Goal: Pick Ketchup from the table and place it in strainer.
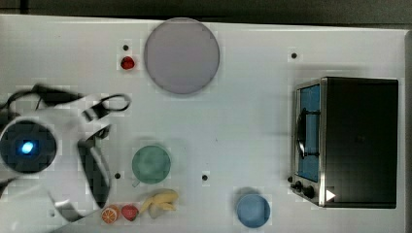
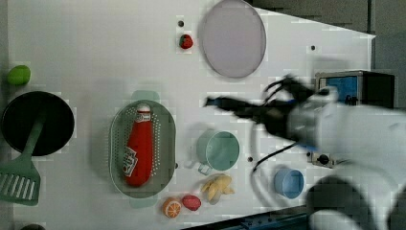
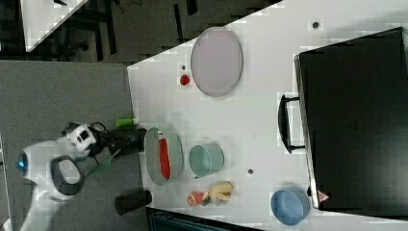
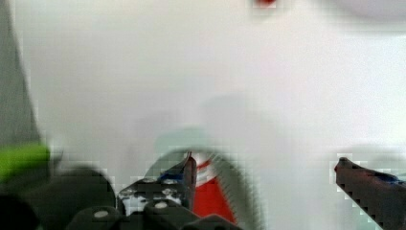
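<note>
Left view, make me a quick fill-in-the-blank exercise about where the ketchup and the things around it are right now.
1. The Ketchup lies inside the ____.
2. The bottle's cap is ____ in colour.
3. The gripper has its fingers ____ and holds nothing.
4. In the left view, the teal cup stands to the ____ of the strainer.

Missing words: strainer; white; open; right

We've got a big white table [image 3: 260, 110] as the landmark; beside it in the right view there's grey floor [image 3: 62, 91]; beyond its far edge it's just dark.
</note>
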